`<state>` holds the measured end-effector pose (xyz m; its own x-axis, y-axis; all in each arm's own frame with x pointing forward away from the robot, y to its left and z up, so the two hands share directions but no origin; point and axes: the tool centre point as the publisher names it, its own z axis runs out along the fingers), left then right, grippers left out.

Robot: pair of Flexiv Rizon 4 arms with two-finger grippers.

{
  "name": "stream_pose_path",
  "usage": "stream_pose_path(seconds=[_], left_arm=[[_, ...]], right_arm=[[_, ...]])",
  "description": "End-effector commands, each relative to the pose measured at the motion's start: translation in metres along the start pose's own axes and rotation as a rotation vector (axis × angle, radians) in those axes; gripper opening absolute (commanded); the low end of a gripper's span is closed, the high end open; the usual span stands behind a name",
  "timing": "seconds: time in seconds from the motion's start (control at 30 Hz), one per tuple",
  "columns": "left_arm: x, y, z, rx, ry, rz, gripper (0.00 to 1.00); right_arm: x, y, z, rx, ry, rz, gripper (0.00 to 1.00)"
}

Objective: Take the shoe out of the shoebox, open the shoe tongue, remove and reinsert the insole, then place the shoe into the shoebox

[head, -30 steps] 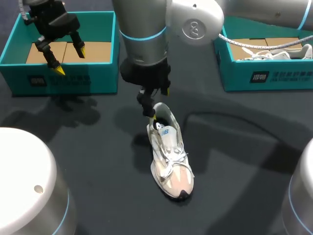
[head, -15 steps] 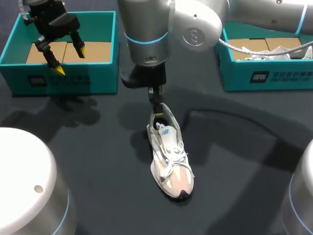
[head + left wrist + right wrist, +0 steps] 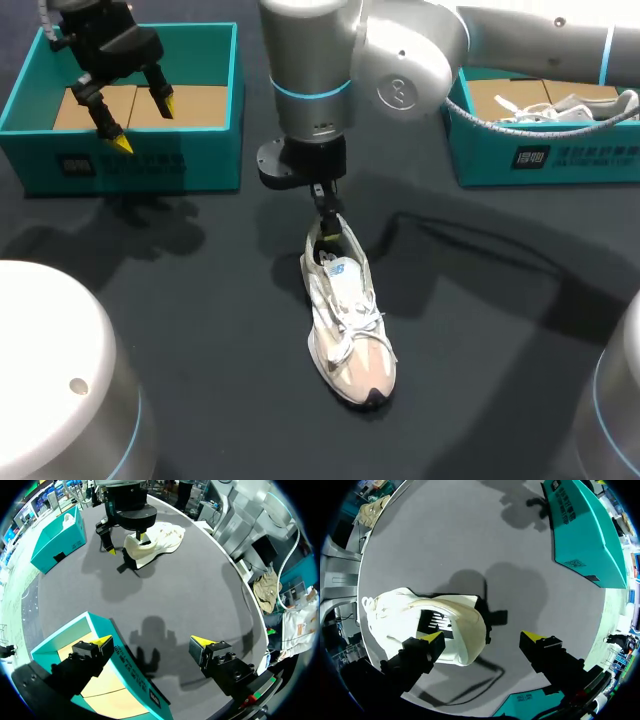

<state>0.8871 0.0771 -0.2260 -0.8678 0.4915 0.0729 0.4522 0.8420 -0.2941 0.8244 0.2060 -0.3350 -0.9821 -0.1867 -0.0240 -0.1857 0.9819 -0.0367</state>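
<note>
A dark table [image 3: 480, 330] carries the whole scene, with the white shoe [image 3: 345, 310] lying upright on its sole in the middle, out of either box, its toe pointing away from the right gripper [image 3: 482, 639]. Over the last second the right arm, which comes in from the right and reaches past the middle, has swung its wrist round and settled lower at the heel, while the shoe has not shifted. Now the gripper stands spread and empty astride the heel: in its wrist view one yellow tip hangs over the shoe's opening, the other over bare table just outside the heel, with the heel collar between them and not pinched. I judge that it is lining up to grip the shoe by the heel collar; nothing has been pulled out yet, and I cannot tell how the insole lies inside. The left gripper [image 3: 142, 123] has kept its place, fingers parted and holding nothing, above the left shoebox [image 3: 120, 170]; one finger is over the box, the other past its wall. Under it that teal box holds only a tan cardboard liner [image 3: 200, 105], so it is free to take the shoe back. The right shoebox [image 3: 560, 150], behind the right arm, holds a second white shoe [image 3: 580, 103] with loose laces on similar cardboard.
</note>
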Motion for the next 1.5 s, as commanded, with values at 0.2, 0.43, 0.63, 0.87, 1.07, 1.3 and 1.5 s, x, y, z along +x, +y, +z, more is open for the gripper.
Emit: stream_pose_path(seconds=[0.2, 0.43, 0.63, 0.87, 1.07, 1.3, 1.5], left_arm=[[0.001, 0.0, 0.0, -0.002, 0.0, 0.0, 1.0], [0.001, 0.0, 0.0, -0.002, 0.0, 0.0, 1.0], [0.001, 0.0, 0.0, -0.002, 0.0, 0.0, 1.0], [0.001, 0.0, 0.0, -0.002, 0.0, 0.0, 1.0], [0.001, 0.0, 0.0, -0.002, 0.0, 0.0, 1.0], [0.001, 0.0, 0.0, -0.002, 0.0, 0.0, 1.0], [0.001, 0.0, 0.0, -0.002, 0.0, 0.0, 1.0]], right_arm=[[-0.003, -0.005, 0.029, -0.045, 0.0, 0.022, 1.0], [-0.006, -0.001, 0.041, -0.063, 0.014, 0.044, 0.95], [-0.008, 0.002, 0.049, -0.082, 0.026, 0.052, 0.42], [0.0, 0.005, 0.041, -0.073, 0.002, 0.085, 0.0], [0.007, -0.001, 0.013, -0.047, -0.018, 0.124, 0.0], [0.006, -0.034, -0.032, 0.003, -0.02, 0.169, 0.0], [-0.001, -0.08, -0.076, 0.053, -0.037, 0.226, 0.0]])
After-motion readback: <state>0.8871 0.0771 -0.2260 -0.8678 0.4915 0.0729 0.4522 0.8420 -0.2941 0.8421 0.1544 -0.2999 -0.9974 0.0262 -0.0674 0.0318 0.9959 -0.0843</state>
